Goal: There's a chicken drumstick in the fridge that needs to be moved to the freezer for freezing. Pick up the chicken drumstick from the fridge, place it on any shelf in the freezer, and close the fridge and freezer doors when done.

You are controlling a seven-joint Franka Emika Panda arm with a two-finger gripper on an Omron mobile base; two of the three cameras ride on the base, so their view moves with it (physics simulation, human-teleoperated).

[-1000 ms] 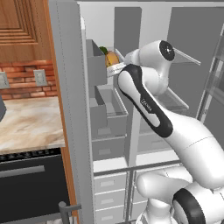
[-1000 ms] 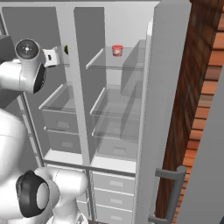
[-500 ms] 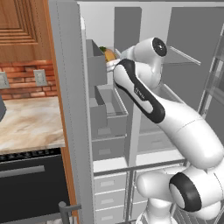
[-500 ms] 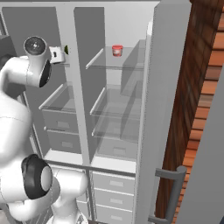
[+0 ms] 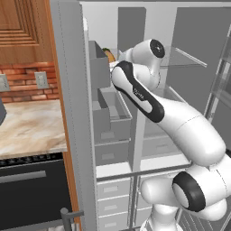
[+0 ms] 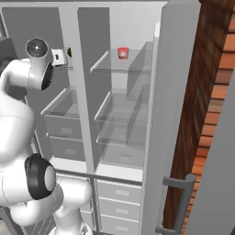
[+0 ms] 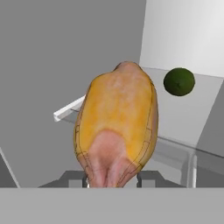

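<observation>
The chicken drumstick (image 7: 117,122), golden orange-tan with a pale pink end, stands between my fingertips, and my gripper (image 7: 113,177) is shut on it. It hangs over the front edge of a glass shelf (image 7: 70,111) high in the freezer (image 6: 59,114), the narrower left half; whether it touches the shelf I cannot tell. In the left base view the drumstick (image 5: 109,55) peeks out behind a door bin, right at my gripper (image 5: 118,57). Both doors stand open: the left one (image 5: 67,113) and the right one (image 6: 170,114). The fridge (image 6: 124,114) is the wider right half.
A small dark green ball (image 7: 179,81) lies further back on the same shelf. Grey bins (image 5: 100,61) line the left door, close to my hand. A red-and-white item (image 6: 122,52) sits on the upper fridge shelf. White drawers (image 6: 117,202) are below, and a brick wall (image 6: 211,114) stands to the right.
The arm's upper links have swung left, closer to the shelf. The drumstick has moved left and deeper in with the gripper.
</observation>
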